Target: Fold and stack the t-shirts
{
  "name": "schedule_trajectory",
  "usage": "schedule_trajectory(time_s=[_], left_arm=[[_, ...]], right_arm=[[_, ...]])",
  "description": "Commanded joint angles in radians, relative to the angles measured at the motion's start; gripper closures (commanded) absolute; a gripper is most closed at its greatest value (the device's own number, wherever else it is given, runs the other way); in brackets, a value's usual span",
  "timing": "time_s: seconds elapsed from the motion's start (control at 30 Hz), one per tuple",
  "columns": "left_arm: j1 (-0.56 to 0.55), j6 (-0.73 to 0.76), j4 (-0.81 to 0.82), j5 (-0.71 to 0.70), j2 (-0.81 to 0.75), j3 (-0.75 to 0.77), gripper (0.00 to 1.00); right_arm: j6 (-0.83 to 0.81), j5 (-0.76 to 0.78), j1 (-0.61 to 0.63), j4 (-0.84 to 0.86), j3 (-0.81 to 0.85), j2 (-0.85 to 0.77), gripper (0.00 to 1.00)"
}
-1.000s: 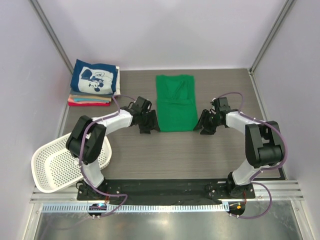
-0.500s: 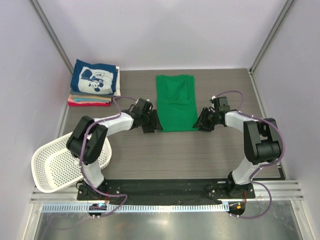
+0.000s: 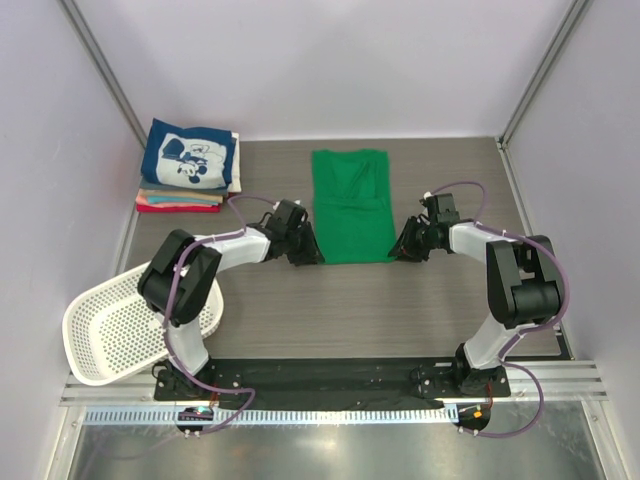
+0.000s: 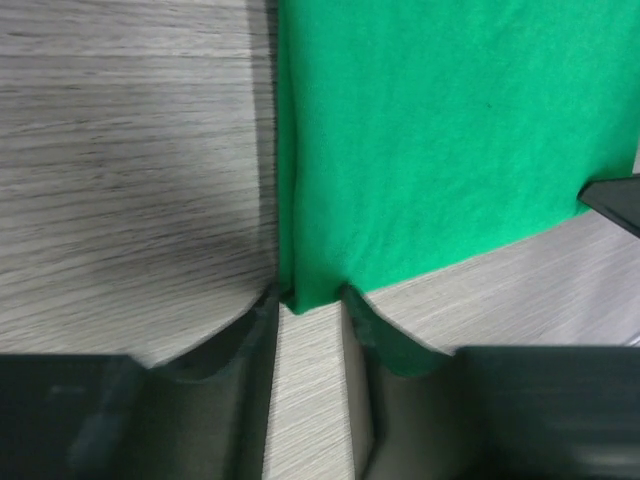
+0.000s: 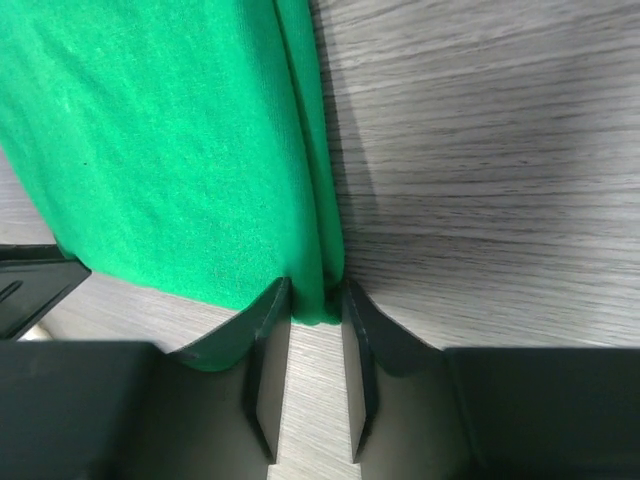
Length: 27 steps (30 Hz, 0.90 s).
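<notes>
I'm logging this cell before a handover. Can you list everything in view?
green t-shirt: one, bright green, flat mid-table, sides folded in.
navy t-shirt: one, navy with white print, folded, top of the stack at the far left corner.
other folded t-shirts: several, cream, tan and red-pink edges, under the navy one; count unclear.
basket: one, white, perforated, near left.
table: one, grey wood grain.
arms: two, white and black, bases at the near edge.
left gripper: black, astride the green t-shirt's near left corner.
right gripper: black, astride its near right corner.
</notes>
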Motion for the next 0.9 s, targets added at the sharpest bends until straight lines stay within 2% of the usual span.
schedule_trajectory(time_s=[0.0,0.17,0.2,0.27,0.47,0.6,0.7,0.87], left_arm=[[-0.004,-0.004,0.026,-0.016,0.017,-0.017,0.74],[-0.004,-0.004,0.035,-0.03,0.029,-0.019,0.85],[-0.004,-0.004,0.036,-0.033,0.031,-0.016,0.93],[-0.006,-0.002,0.042,-0.035,0.031,-0.011,0.99],[-0.024,-0.004,0.047,-0.03,-0.02,-0.027,1.0],[-0.061,-0.03,0.03,-0.043,-0.121,-0.077,1.0],[-0.114,-0.051,-0.017,-0.075,-0.217,-0.118,1.0],[-0.269,-0.113,-0.106,-0.176,-0.395,-0.184,1.0]], right_arm=[[-0.009,0.043,-0.001,0.005,-0.011,0.02,0.72],[-0.009,0.043,0.0,0.007,-0.01,0.029,0.87],[-0.009,0.042,0.0,0.005,-0.01,0.029,0.94],[-0.008,0.042,0.0,0.004,-0.011,0.028,0.99],[-0.002,0.031,0.0,-0.013,-0.022,-0.023,0.99],[0.004,0.034,0.002,-0.061,-0.05,-0.105,0.99],[0.02,0.045,0.002,-0.133,-0.077,-0.214,0.99],[0.069,0.045,0.002,-0.269,-0.134,-0.453,0.99]])
